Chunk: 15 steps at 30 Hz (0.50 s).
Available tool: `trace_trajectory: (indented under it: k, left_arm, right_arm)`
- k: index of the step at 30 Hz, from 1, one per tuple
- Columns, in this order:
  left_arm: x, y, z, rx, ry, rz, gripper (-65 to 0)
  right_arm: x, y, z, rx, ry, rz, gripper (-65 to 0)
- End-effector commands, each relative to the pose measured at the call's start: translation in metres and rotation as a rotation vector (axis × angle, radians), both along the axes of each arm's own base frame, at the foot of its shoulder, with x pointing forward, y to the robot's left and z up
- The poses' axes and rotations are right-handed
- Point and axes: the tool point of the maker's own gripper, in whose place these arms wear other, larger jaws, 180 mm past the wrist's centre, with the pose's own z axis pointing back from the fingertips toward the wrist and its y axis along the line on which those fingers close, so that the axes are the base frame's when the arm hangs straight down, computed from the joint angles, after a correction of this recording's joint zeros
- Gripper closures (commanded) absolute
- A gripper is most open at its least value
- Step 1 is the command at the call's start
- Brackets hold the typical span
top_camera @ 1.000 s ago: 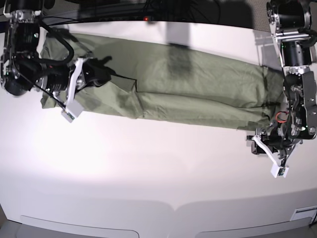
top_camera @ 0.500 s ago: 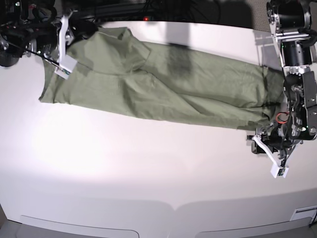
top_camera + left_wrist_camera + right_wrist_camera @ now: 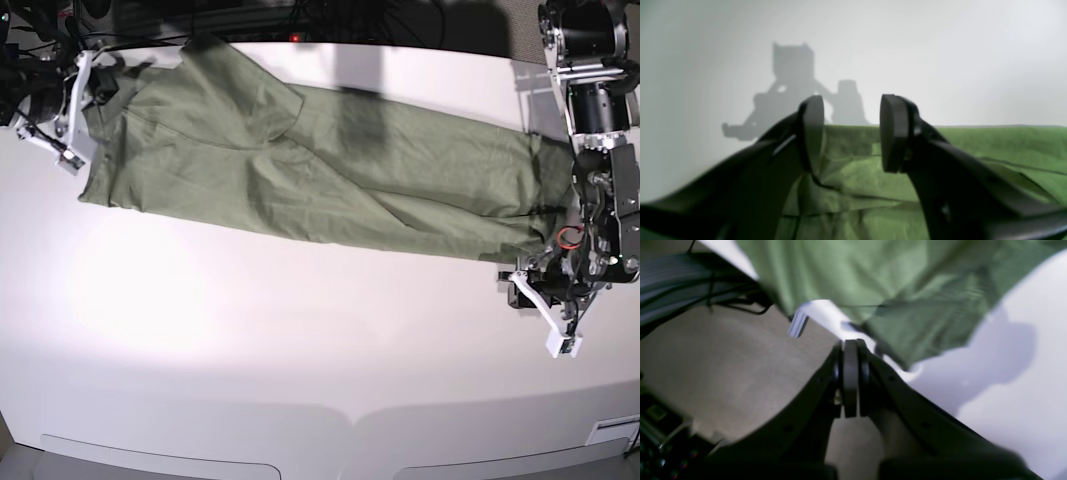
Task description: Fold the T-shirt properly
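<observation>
The sage-green T-shirt (image 3: 330, 170) lies as a long wrinkled band across the back of the white table, from the far left to the right side. Its left part is spread toward the back edge. My right gripper (image 3: 108, 88) is at the shirt's far-left back corner. In the right wrist view this gripper (image 3: 850, 343) is shut, with no cloth showing between its pads, and the T-shirt (image 3: 857, 280) lies just beyond the tips. My left gripper (image 3: 520, 290) hovers by the shirt's right front corner. In the left wrist view it (image 3: 851, 133) is open and empty over the T-shirt (image 3: 973, 150).
The white table (image 3: 300, 350) stretches bare toward the front. Dark cables (image 3: 250, 20) run along its back edge. The right wrist view looks past the table's edge to carpeted floor (image 3: 723, 356) and cables (image 3: 680, 276).
My right arm has swung from the shirt's left middle up to the far-left back corner. The shirt's left part has opened out toward the back edge. The left arm has not moved.
</observation>
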Motion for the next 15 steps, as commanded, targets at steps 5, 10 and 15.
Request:
trace_trajectory:
  k: [5, 10, 15]
  left_arm:
    - [0.012, 0.004, 0.02, 0.006, -0.059, 0.002, -26.4]
    - [0.01, 0.004, 0.017, 0.007, -0.041, 0.001, -26.4]
    - [-0.011, -0.008, -0.001, -0.065, 0.067, -0.022, -26.4]
  right_arm:
    - [0.017, -0.02, 0.019, -0.045, -0.081, -0.036, 0.0]
    - [0.019, -0.01, 0.025, 0.023, -0.093, -0.045, 0.0]
    - [0.035, 0.007, 0.015, 0.108, -0.212, -0.144, 0.0]
